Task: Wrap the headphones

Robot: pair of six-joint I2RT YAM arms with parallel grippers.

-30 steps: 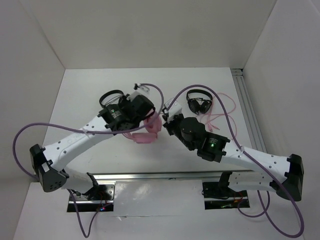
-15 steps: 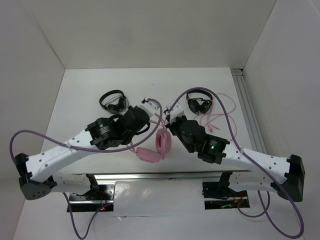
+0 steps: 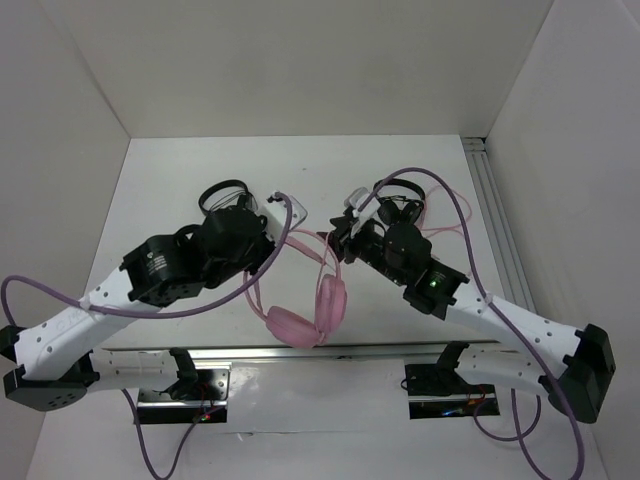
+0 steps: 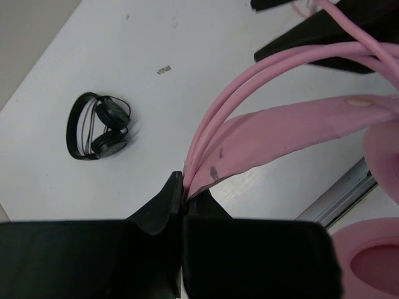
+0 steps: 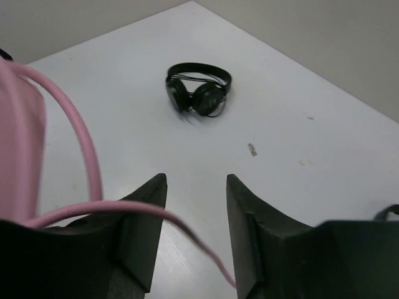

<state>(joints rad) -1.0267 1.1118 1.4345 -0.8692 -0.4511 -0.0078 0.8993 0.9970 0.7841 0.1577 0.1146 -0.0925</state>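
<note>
The pink headphones hang in the middle near the front rail, one cup beside the other. My left gripper is shut on their thin headband, pinched right at the fingertips. My right gripper stands open just right of the headband. In the right wrist view, the thin pink cable droops across the gap of my right gripper without being pinched. More cable loops over the table at the back right.
Two small black headsets lie on the table: one behind my left wrist, the other behind my right wrist. The metal rail runs along the near edge. White walls close in the left, back and right.
My right gripper has opened and let go of the headphones. The left arm has swung, and the headphones now hang lower, nearer the front rail.
</note>
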